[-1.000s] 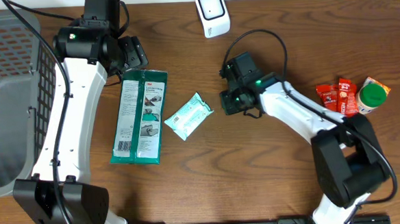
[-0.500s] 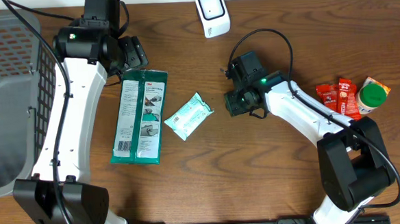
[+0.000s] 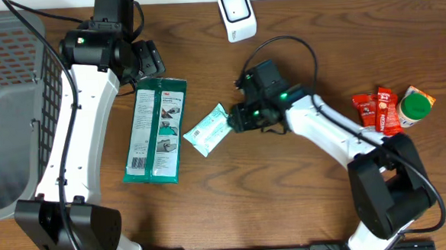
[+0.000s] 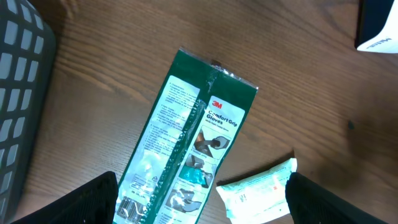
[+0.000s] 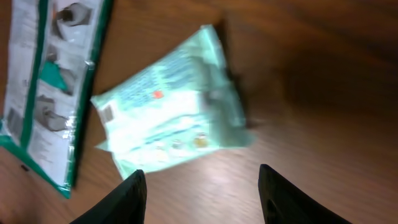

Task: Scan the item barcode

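A pale green wipes pack [image 3: 210,129] lies mid-table, beside a long green glove package [image 3: 156,128] with its printed back facing up. The white scanner [image 3: 236,13] stands at the far edge. My right gripper [image 3: 236,117] is open, just right of the wipes pack. In the right wrist view the wipes pack [image 5: 174,121] lies ahead of the right gripper [image 5: 202,199], with only bare wood between its fingers. My left gripper [image 3: 147,60] hangs open above the glove package's far end. The left wrist view shows the glove package [image 4: 193,143] and wipes pack [image 4: 258,196] below the left gripper [image 4: 202,211].
A grey mesh basket [image 3: 8,113] fills the left edge. Red sachets [image 3: 375,105] and a green-lidded jar [image 3: 415,107] sit at the right. The right arm's cable loops over the table behind it.
My right gripper has swung left toward the wipes pack and its jaws have opened wider. The left arm and both packages have stayed put.
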Controlling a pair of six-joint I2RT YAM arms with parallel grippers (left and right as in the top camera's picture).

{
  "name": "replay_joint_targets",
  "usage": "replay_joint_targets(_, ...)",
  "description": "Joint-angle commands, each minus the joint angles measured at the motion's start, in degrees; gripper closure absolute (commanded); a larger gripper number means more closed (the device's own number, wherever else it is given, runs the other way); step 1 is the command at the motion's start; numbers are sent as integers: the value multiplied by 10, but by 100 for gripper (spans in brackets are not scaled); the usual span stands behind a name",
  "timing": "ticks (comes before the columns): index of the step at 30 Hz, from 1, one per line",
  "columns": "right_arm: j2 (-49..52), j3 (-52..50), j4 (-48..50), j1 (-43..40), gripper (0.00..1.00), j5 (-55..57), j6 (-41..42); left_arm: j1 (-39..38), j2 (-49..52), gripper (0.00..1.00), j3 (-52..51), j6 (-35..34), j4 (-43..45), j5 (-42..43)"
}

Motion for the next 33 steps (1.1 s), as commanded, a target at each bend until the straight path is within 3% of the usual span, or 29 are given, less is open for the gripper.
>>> replay_joint_targets(1, -11, 0, 22, 53, 46, 53, 50, 2, -5, 14, 2, 7, -1, -7)
replay_joint_targets(13, 32, 0, 168, 195, 44, 203, 131, 2, -5, 14, 2, 8, -1, -7)
replay_joint_targets(19, 80, 0, 212, 206, 42, 230, 137, 2, -5, 14, 2, 7, -1, -7)
replay_joint_targets(26, 82, 0, 97, 172, 41, 226, 135, 2, -5, 14, 2, 7, -1, -7)
replay_joint_targets(33, 65, 0, -16, 105, 41, 223, 75, 2, -5, 14, 2, 8, -1, -7)
